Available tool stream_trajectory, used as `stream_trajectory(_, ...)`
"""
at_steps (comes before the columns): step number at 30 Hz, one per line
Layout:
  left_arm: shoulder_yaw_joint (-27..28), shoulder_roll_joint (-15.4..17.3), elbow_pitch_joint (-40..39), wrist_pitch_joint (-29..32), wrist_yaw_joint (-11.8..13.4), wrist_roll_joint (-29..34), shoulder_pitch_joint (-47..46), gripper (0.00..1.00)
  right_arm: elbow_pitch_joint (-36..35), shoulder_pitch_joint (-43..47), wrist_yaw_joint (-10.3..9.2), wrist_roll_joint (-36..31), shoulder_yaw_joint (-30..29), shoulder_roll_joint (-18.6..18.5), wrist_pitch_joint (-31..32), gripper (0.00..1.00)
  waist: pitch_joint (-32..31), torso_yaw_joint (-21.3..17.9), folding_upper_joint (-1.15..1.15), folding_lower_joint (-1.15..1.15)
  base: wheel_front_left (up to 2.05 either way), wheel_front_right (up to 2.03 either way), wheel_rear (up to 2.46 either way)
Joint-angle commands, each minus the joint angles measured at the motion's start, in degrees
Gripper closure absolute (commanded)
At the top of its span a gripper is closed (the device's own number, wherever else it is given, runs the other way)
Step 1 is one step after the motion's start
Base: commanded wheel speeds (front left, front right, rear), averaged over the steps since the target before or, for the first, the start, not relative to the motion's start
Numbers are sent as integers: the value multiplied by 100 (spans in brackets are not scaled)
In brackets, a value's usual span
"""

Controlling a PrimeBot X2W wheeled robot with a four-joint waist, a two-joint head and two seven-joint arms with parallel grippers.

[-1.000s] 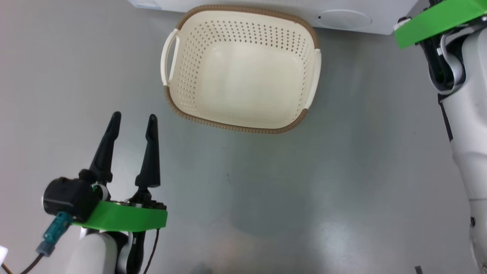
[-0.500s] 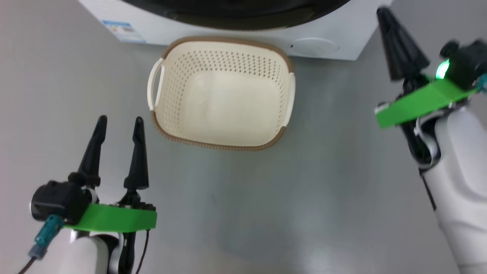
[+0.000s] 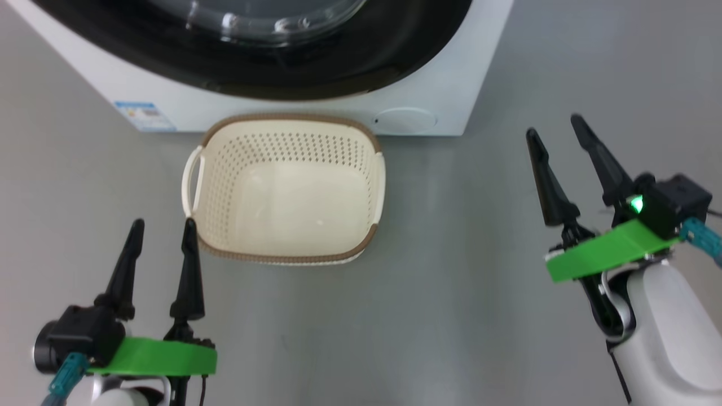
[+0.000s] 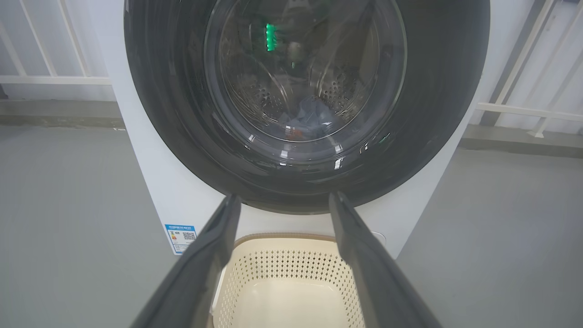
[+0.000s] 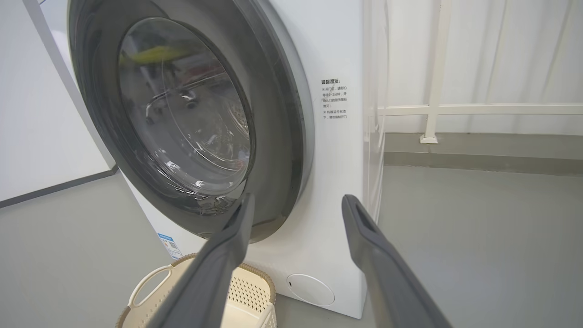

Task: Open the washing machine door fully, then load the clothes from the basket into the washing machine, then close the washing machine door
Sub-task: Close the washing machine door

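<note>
L pincer (image 4: 283,197) cam: clothes (image 4: 309,116) behind door (image 4: 173,114) glass.

One washing machine (image 3: 440,84), with one round door (image 3: 338,67), one blue label (image 3: 144,115) and one round white flap (image 3: 406,119). One basket (image 3: 282,117), with two handles (image 3: 192,180). Through the door I can make out one bluish garment (image 4: 309,118). Two pincers, the left pincer (image 3: 163,223) and the right pincer (image 3: 553,125), each with two dark fingers (image 3: 127,265).

Washing machine (image 3: 451,90) white, small blue label (image 3: 144,115); washing machine door (image 4: 303,86) glossy black ring, clear glass; clothes (image 4: 312,116) blue, orange fleck; basket (image 3: 282,146) cream, dotted hole pattern, brown woven-look rim; floor (image 3: 451,316) grey; left gripper (image 3: 163,223), right gripper (image 3: 553,125) black fingers, green plates
</note>
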Motion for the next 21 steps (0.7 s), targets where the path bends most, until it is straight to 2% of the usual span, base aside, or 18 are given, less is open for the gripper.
stream_trajectory(1, 242, 109, -91, -35, 10, 68, 99, 0, -222, 261, -34, -30, 37, 87, -21, 0, -336, -297, 0, 0, 0, 0, 0)
stream_trajectory(12, 405, 109, -5, -35, 102, 96, 559, 0, -591, 1297, -34, -109, -296, 360, -21, 0, -958, -618, 0, 0, 0, 0, 0)
stream_trajectory(21, 538, 109, 7, -35, 180, 101, 1077, 0, -739, 1997, -34, -237, -496, 578, -21, 0, -1430, -734, 0, 0, 0, 0, 0)
